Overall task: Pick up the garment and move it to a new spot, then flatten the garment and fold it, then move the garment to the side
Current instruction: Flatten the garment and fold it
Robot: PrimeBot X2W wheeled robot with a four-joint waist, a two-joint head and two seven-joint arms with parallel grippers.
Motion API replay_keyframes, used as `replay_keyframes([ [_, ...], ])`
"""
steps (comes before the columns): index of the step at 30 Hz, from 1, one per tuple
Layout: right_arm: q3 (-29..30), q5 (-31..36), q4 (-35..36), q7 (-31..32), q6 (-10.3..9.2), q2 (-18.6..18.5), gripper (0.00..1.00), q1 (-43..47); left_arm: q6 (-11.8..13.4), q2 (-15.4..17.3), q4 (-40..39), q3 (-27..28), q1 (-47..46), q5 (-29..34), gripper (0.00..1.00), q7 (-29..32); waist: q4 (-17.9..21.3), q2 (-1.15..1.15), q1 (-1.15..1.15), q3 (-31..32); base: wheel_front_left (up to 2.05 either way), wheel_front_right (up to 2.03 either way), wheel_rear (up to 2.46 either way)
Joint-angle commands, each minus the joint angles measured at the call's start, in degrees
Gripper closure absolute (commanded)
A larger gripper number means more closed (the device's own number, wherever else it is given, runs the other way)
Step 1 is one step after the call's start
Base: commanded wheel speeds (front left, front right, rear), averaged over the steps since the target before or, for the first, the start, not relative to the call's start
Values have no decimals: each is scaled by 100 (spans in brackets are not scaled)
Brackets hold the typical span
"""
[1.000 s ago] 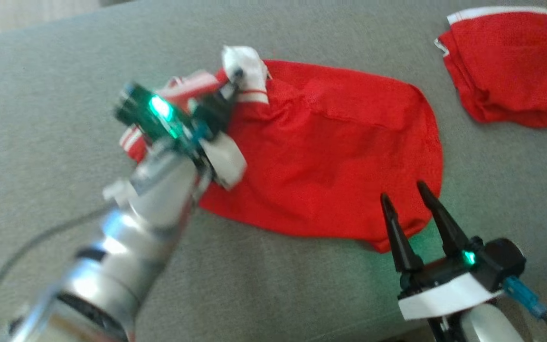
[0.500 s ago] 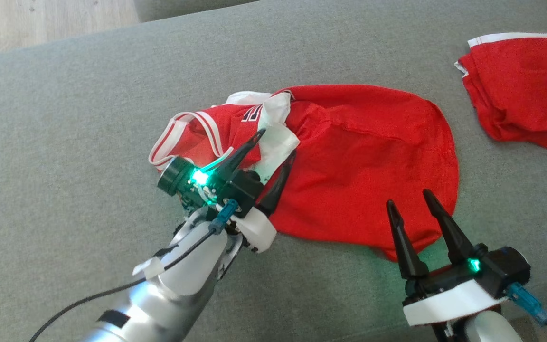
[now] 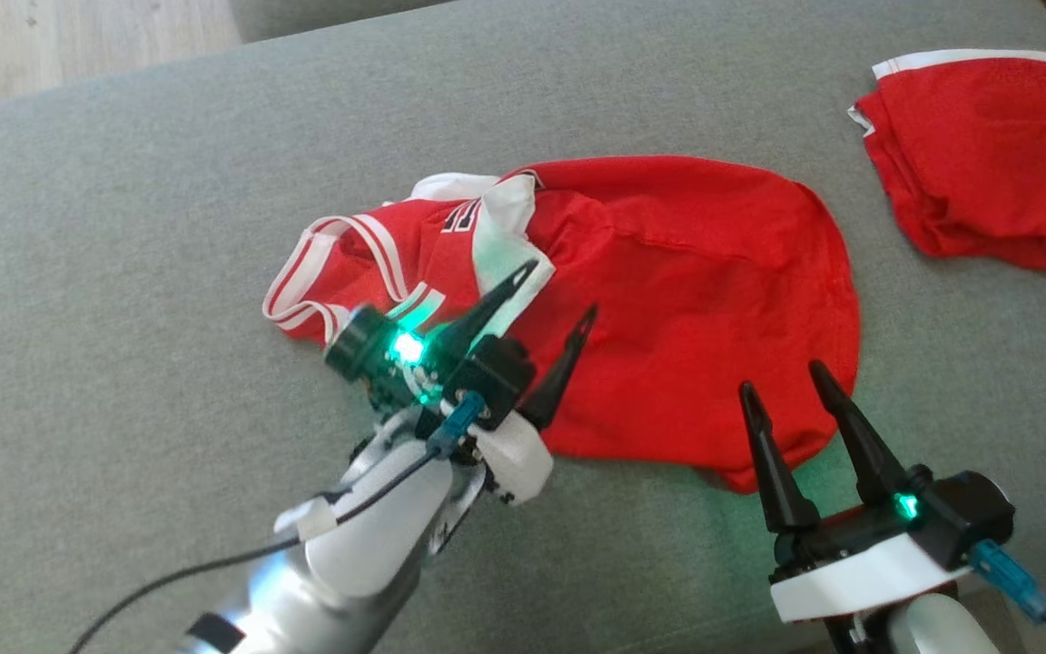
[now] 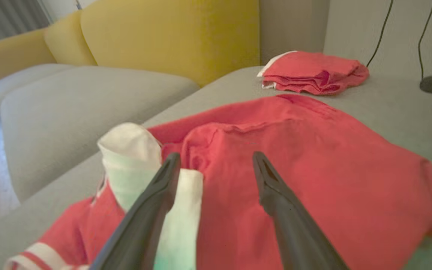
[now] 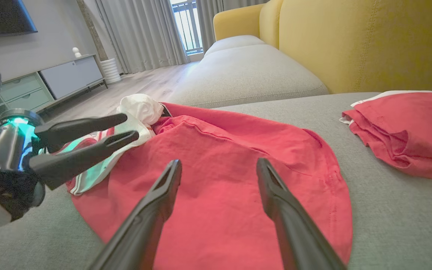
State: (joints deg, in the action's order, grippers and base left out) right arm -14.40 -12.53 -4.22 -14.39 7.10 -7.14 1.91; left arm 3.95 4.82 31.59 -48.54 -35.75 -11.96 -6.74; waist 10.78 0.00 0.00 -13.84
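The red garment (image 3: 686, 291) lies spread on the grey sofa seat (image 3: 123, 227), roughly in the middle of it. Its right part is mostly flat. Its left end is bunched, with white trim and red-and-white striped edges rumpled into a small heap.

The left claw (image 3: 561, 288) hangs over that bunched end, its two dark fingers apart with nothing between them. One finger crosses in front of the white fabric and the other is above the plain red cloth. I cannot tell whether either tip touches the cloth. A green light glows on the wrist and tints the white fabric beside it.

The right claw (image 3: 782, 377) sits at the near right edge of the garment. Its fingers are likewise spread and empty, with the tips pointing over the hem. A green glow falls on the sofa beneath it.

At the far right of the seat, well apart from the garment, a second red piece of clothing (image 3: 977, 154) with a white edge lies folded in a pile. Yellow back cushions (image 4: 171, 33) rise behind the seat. A strip of pale wooden floor (image 3: 78, 36) shows past the sofa's far left corner. From the right wrist, grey curtains (image 5: 141, 33) and a low cabinet (image 5: 66, 77) stand across the room.
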Motion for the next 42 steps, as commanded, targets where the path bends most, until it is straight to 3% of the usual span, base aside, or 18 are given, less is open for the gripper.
replay_keyframes([
  [1, -105, 20, 168, -61, 39, 4, 0, -5, -6, 78, -145, 152, -104, -17, 0, 23, 15, 0, 0, -20, 0, 0, 0],
  [8, -166, -8, 142, -61, 39, 37, 0, -101, 102, 56, 490, 202, -361, -58, 0, 320, 108, 0, 0, -105, 0, 0, 0],
  [18, -166, -23, 127, -61, 39, 52, 0, -126, 182, -47, 1153, 260, -772, -144, 0, 101, 150, 0, 0, -150, 0, 0, 0],
  [20, -170, -26, 128, -61, 39, 56, 0, -131, 171, -59, 1234, 253, -834, -160, 15, 51, 148, 0, 0, -152, 0, 0, 0],
  [22, -178, -30, 126, -61, 39, 60, 0, -136, 156, -78, 1324, 236, -909, -182, 54, -20, 146, 0, 0, -152, 0, 0, 0],
  [27, -184, -31, 115, -61, 39, 63, 0, -145, 126, -107, 1423, 210, -991, -245, 100, -99, 153, 0, 0, -161, 0, 0, 0],
  [38, -160, -13, 83, -61, 39, 60, 0, -96, 166, -133, 1144, 188, -964, -372, 100, -386, 130, 0, 0, -47, 0, 0, 0],
  [42, -103, 13, 34, -61, 39, 59, 0, -62, 276, 70, 645, 318, -722, -487, 100, -517, 49, 0, 0, 89, 0, 0, 0],
])
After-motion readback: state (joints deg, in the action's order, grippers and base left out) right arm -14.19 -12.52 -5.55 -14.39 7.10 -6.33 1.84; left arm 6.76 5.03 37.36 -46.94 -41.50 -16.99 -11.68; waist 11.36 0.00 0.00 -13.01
